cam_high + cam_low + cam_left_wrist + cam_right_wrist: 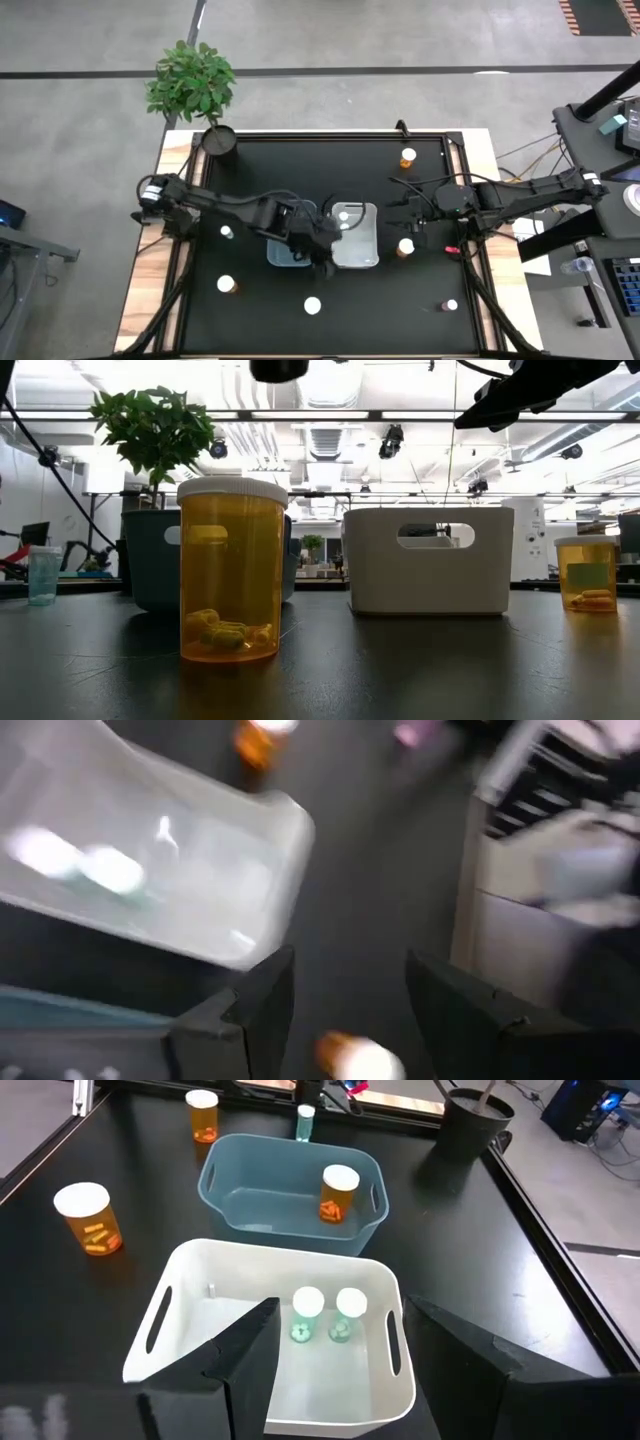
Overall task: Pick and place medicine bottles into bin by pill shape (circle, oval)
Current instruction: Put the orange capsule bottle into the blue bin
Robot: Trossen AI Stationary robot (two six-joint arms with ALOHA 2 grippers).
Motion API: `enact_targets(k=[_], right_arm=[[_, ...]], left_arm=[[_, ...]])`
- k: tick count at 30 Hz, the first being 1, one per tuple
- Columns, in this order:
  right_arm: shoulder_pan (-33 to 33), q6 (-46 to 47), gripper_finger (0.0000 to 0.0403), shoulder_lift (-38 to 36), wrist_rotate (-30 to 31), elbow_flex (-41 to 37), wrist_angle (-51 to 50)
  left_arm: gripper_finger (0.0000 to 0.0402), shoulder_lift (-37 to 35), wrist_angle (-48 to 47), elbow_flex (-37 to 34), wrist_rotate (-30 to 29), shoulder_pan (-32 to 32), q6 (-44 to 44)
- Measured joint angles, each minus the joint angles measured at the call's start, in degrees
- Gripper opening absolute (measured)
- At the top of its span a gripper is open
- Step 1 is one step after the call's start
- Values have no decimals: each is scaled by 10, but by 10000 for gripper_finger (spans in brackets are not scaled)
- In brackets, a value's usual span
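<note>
Two small teal-tinted bottles with white caps [322, 1314] stand upright side by side inside the white plastic bin [180, 1295]. One orange white-capped bottle [338, 1193] stands in the blue bin [225, 1175]. More orange bottles [88, 1218] stand scattered on the black tabletop.

Premises: a robotics lab or workshop hall. Evidence: polished concrete floor [400, 40], exposed ceiling ducts and strip lights [330, 420], equipment desks with cabling at 3 o'clock [600, 190].

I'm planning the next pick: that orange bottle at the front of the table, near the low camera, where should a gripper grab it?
Grip the orange bottle across its straight cylindrical body, just under the white cap, coming down from above. It stands upright with clear space around it, so fingers fit on both sides.
</note>
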Motion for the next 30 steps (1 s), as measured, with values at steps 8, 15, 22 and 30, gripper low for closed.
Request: enact_targets(k=[8,15,22,30], right_arm=[[0,-2,203,4,0,0,0],[0,-2,203,4,0,0,0],[0,0,203,4,0,0,0],[0,-2,203,4,0,0,0]], left_arm=[[173,0,-147,-2,82,-72,-144],[179,-1,-275,-28,11,-129,-302],[236,-43,-294,-117,4,-185,-444],[276,-136,-292,-249,-17,-239,-629]])
